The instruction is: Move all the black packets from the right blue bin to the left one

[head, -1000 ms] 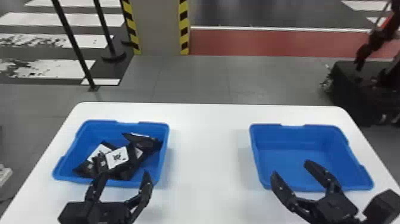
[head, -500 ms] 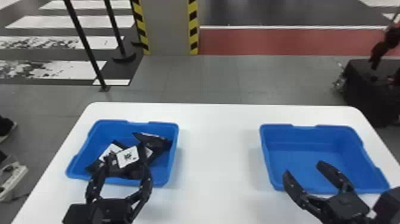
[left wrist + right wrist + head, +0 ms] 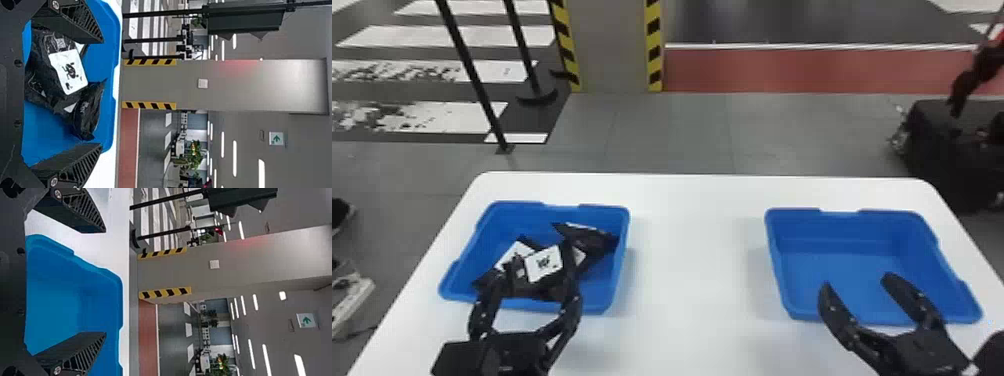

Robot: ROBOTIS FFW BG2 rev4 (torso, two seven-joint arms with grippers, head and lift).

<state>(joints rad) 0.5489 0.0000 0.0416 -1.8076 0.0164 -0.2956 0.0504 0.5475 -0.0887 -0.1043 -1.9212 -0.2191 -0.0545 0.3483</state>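
- Over the last second the left gripper had swung farther over the left bin, and the right gripper had shifted a little rightward over the right bin.
- Both bins had also slid rightward within the head view.
- The left gripper's fingers were spread wide. In the left wrist view, the black packets lay between them, unpinched; whether a finger touched one, the observer could not tell.
- The right gripper's fingers stood well apart too, pinching nothing, with their tips over the near part of the right bin.
- The packets were heaped in the left bin, overlapping so that their number could not be told. One lay against the bin's right side, and a white label faced up on another.
- Both blue bins sat on the white table, well apart.
- Beyond the table stood a gray column with yellow-and-black edges, two black poles to its left, and a red floor strip to its right.
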